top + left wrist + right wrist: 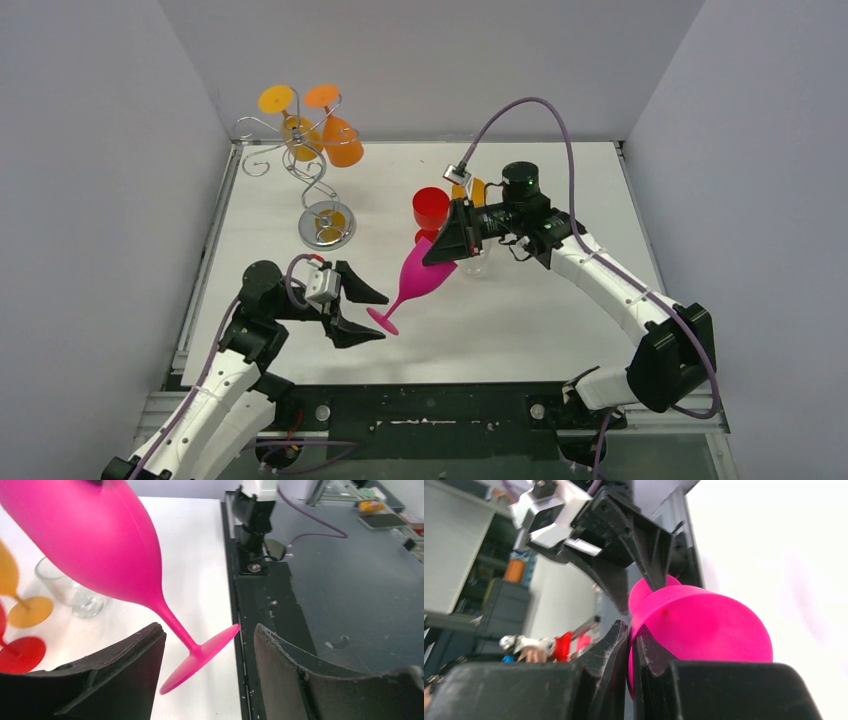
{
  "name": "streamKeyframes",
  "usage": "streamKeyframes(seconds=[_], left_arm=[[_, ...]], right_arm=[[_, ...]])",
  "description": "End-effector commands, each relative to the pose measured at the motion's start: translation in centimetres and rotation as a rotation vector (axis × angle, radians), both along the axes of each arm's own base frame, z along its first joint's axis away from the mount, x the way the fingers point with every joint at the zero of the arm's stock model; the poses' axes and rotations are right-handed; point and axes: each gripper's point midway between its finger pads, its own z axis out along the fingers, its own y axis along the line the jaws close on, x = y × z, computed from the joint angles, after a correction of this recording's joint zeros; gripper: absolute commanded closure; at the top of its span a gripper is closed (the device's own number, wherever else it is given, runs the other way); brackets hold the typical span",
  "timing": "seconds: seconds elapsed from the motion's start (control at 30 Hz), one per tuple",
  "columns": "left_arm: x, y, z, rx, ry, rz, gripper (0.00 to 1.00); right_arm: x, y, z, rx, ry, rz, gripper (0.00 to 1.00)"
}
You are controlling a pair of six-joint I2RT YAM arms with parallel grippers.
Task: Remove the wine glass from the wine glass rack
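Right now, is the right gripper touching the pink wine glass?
Touching. The right wrist view shows the right gripper shut on the pink wine glass, with the bowl's rim pinched between its jaws.

At six o'clock the right gripper [630, 640] pinches the pink wine glass [704, 625] by its rim; at eleven the left gripper [640, 599] gapes around its foot.

Bright, even overhead light leaves only a faint shadow beside the wine glass rack [325, 237]. The right wrist view burns the table [774, 540] white and blurs its left background. Up close, the pink wine glass [100, 545] looks soft.
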Motion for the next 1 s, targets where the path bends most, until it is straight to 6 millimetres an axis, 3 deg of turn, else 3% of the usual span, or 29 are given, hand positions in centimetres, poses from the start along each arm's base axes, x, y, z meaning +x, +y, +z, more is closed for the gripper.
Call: streamKeyframes(seconds=[0.0, 0.13, 0.3, 0.4, 0.53, 0.67, 0.97], left_arm=[[2.7, 0.8, 1.1, 0.02, 0.019, 0.178, 0.3], [4.4, 1.7, 0.4, 0.061, 0.071, 0.306, 0.23], [6.9, 2.9, 1.1, 0.035, 0.128, 0.501, 0.16], [8.7, 4.1, 2.1, -0.007, 0.178, 0.658, 0.03], [10.6, 5.9, 2.5, -0.07, 0.279, 0.839, 0.03], [11.4, 6.1, 2.6, -0.084, 0.348, 0.874, 0.02], [12.7, 8.0, 3.0, -0.079, 0.361, 1.008, 0.03]], right_arm=[[2.3, -0.2, -1.1, -0.139, -0.164, -0.149, 1.0], [4.3, -0.9, -3.3, -0.276, -0.198, -0.264, 1.0], [6.8, -1.7, -5.0, -0.432, -0.289, -0.426, 1.0], [7.6, -1.7, -5.9, -0.546, -0.409, -0.505, 1.0], [8.8, -1.8, -7.1, -0.706, -0.571, -0.62, 1.0], [10.2, -2.2, -7.8, -0.786, -0.614, -0.711, 1.0], [11.2, -0.5, -9.9, -0.873, -0.665, -0.694, 1.0]])
